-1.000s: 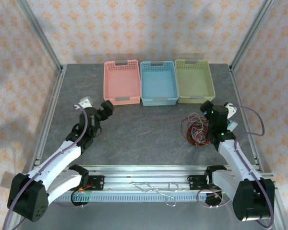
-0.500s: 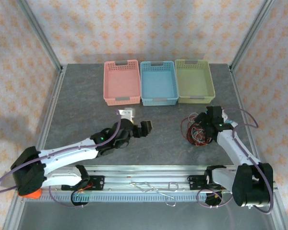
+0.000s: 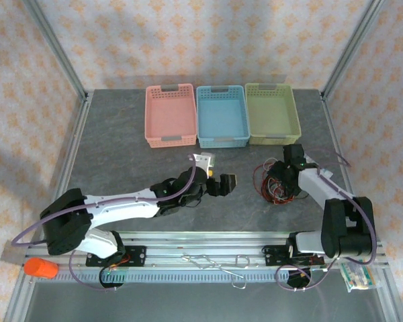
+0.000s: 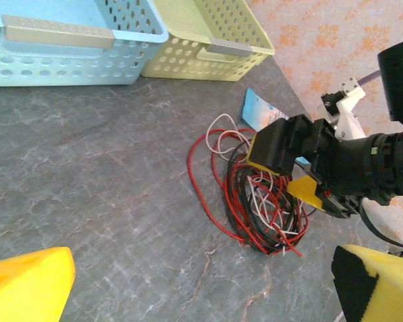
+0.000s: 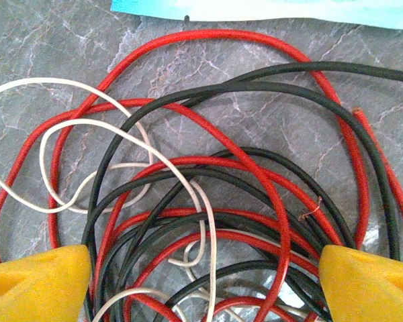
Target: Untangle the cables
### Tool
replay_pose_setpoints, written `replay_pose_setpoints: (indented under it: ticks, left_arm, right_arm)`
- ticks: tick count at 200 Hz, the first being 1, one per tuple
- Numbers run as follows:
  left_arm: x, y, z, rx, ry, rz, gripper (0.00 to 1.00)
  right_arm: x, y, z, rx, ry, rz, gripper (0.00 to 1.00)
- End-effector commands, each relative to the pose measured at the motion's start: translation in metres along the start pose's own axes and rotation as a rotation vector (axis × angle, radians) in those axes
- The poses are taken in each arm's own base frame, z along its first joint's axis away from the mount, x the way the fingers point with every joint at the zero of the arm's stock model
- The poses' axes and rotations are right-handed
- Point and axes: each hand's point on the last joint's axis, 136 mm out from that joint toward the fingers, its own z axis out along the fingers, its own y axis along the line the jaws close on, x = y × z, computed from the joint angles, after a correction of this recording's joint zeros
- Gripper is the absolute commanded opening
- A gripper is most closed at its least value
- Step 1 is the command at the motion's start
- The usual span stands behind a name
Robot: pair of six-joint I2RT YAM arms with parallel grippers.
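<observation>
The cables lie in one tangled heap of red, black and white loops on the grey table, right of centre. My right gripper hangs over the heap with its jaws open. In the right wrist view its yellow fingertips stand on either side of the cables, with several strands between them and none pinched. My left gripper is open, a short way left of the heap. The left wrist view shows the cables ahead and the right gripper over them.
Three baskets stand in a row at the back: pink, blue and green. A light blue packet lies just beyond the heap. An orange object and a small packet sit below the table's front rail.
My left arm has swung from the table's left side across to the middle, towards the cables. My right gripper has moved down and forward over the heap.
</observation>
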Motion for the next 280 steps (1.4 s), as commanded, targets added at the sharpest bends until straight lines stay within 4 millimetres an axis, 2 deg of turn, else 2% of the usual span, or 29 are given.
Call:
replay_pose_setpoints:
  ticks: [1, 15, 54, 93, 138, 173, 222, 241, 280]
  left_arm:
    - [-0.008, -0.018, 0.005, 0.047, -0.003, 0.002, 0.99]
    - [-0.007, -0.013, 0.008, 0.017, -0.001, -0.004, 0.99]
    - [-0.006, 0.024, 0.009, -0.131, -0.001, -0.067, 0.99]
    - [-0.013, 0.053, -0.004, -0.177, -0.027, -0.141, 0.99]
    - [-0.024, 0.097, -0.029, -0.264, -0.091, -0.219, 0.99]
    - [-0.028, 0.118, -0.050, -0.327, -0.123, -0.222, 0.99]
    - [-0.026, 0.163, -0.083, -0.450, -0.160, -0.272, 0.99]
    - [-0.025, 0.173, -0.093, -0.466, -0.171, -0.286, 0.99]
    - [-0.023, 0.176, -0.105, -0.481, -0.160, -0.233, 0.99]
  right_arm:
    - [-0.010, -0.002, -0.001, 0.033, -0.028, -0.017, 0.88]
    - [-0.008, -0.001, 0.001, 0.033, -0.018, -0.021, 0.88]
    - [-0.003, 0.006, 0.009, 0.033, 0.001, -0.038, 0.84]
    - [0.012, 0.025, 0.011, 0.006, 0.016, -0.083, 0.79]
    - [0.042, 0.058, 0.006, -0.079, 0.032, -0.128, 0.77]
    - [0.063, 0.083, -0.004, -0.153, 0.037, -0.157, 0.77]
    - [0.105, 0.125, -0.019, -0.266, 0.057, -0.163, 0.73]
    - [0.122, 0.140, -0.025, -0.296, 0.056, -0.163, 0.72]
    - [0.158, 0.176, -0.033, -0.363, 0.066, -0.168, 0.69]
